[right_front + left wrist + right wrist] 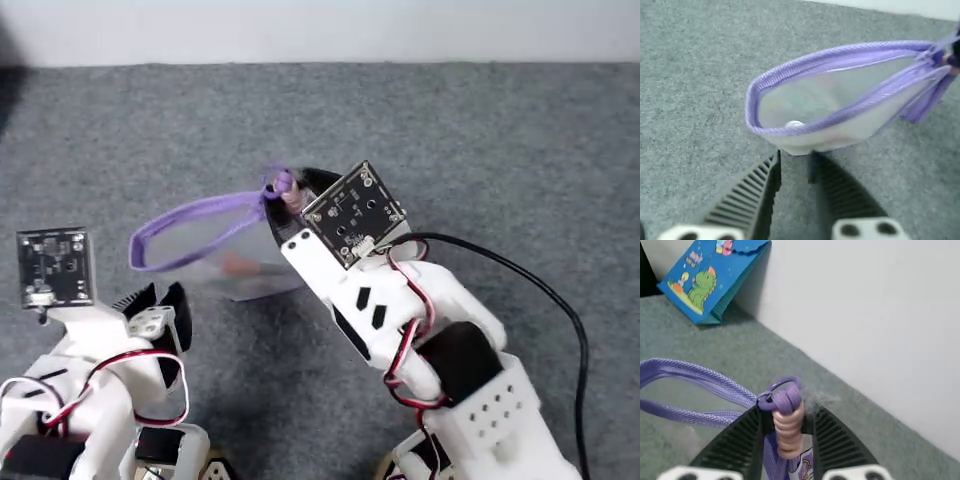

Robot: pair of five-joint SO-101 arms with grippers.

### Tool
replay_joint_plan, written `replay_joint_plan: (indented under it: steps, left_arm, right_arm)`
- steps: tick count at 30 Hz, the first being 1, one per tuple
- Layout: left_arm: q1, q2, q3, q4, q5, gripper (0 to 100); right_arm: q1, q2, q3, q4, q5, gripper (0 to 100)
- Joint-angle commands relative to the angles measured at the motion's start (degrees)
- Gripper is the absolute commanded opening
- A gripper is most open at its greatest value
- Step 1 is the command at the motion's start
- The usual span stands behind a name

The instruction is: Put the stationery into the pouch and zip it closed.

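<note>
1. Right gripper [788, 415] is clamping the zipper pull [784, 401] at the pouch [200, 240]'s far end.
2. Left gripper [795, 160] is sitting, jaws parted, just beside the pouch's gaping mouth.
3. I'm seeing the pouch held up above the grey table [480, 140].

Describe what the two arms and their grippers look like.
Both the left arm and the right arm are white plastic shells. Each wrist carries a square black camera board. Red, black and white wires loop past the joints; a thick black cable trails from the right arm. The left gripper and right gripper have black ribbed fingers.
</note>
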Motion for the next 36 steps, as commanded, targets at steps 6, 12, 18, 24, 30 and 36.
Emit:
replay_joint_plan:
  steps: [6,12,18,24,30,36]
  left_arm:
    - [0.0,-0.53,8.31,-14.95,-0.79,2]
    - [0.44,-0.35,15.69,-32.09,-0.62,2]
    - [8.44,-0.35,19.3,-40.79,-0.53,2]
    - [19.52,-0.35,23.78,-46.42,-0.44,2]
    - [20.22,-0.26,28.09,-52.75,-0.53,2]
    - [24.7,-0.26,28.62,-52.57,-0.44,2]
  right_arm:
    - [0.66,-1.98,-14.95,23.78,0.62,0.8]
    - [0.84,-2.07,-18.29,38.29,0.18,0.8]
    - [8.4,-1.45,-17.76,48.22,-3.87,0.8]
    - [14.99,-2.07,-12.13,52.97,-3.78,0.8]
    - [18.68,-2.07,-8.26,54.37,-3.78,0.8]
    - [25.1,-2.15,1.23,54.37,-3.78,0.8]
